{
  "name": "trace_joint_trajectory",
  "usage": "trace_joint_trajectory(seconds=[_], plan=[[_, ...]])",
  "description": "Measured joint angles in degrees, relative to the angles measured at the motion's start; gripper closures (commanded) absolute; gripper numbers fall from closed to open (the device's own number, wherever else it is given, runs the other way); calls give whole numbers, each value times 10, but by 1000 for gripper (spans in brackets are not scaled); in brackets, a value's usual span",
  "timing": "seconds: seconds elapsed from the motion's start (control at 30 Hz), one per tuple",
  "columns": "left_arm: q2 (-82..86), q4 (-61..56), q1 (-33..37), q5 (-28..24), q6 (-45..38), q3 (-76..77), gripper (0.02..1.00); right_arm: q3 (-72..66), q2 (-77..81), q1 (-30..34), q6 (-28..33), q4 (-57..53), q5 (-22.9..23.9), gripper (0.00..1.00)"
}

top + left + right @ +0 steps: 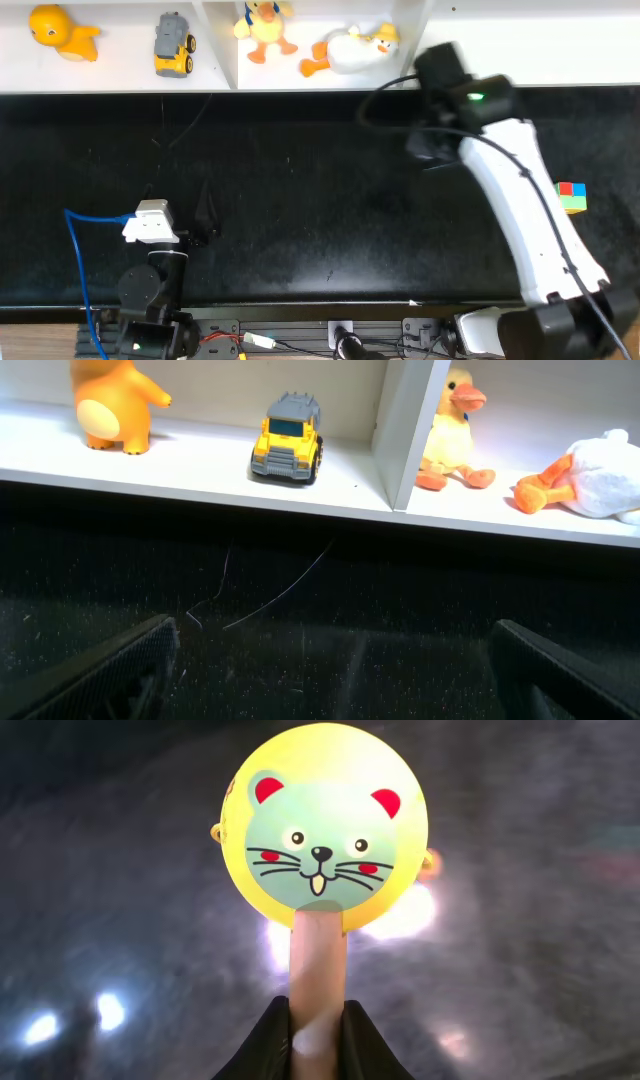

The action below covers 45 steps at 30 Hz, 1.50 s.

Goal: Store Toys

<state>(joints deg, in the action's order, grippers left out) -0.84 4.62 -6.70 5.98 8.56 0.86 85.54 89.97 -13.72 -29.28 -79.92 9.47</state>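
Right pincer [318,1012], rattle drum [322,830] handle gripped

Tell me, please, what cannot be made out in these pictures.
- Top view: the multicoloured cube is partly hidden by the white right arm.
- Left wrist view: the white plush duck is cut off by the edge.
- Right wrist view: the surface behind the round yellow face toy, held by the right gripper, is blurred.

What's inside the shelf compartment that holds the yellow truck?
The yellow truck and an orange dinosaur toy stand apart on its white floor. Nothing covers them; the compartment's far left end runs out of frame.
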Motion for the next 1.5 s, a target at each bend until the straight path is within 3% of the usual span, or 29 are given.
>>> trace_joint_trajectory(seconds=[0.23,0.37,0.8,1.03,1.5], plan=[[0,0,0,0,0,0,20,-19,-10,79,79,96,-1,956],[0,0,0,0,0,0,20,-60,-10,120,163,196,-5,958],[0,0,0,0,0,0,20,-162,0,137,360,489,-44,956],[0,0,0,0,0,0,20,-166,65,137,398,583,-74,956],[0,0,0,0,0,0,23,-167,133,137,396,715,-93,956]])
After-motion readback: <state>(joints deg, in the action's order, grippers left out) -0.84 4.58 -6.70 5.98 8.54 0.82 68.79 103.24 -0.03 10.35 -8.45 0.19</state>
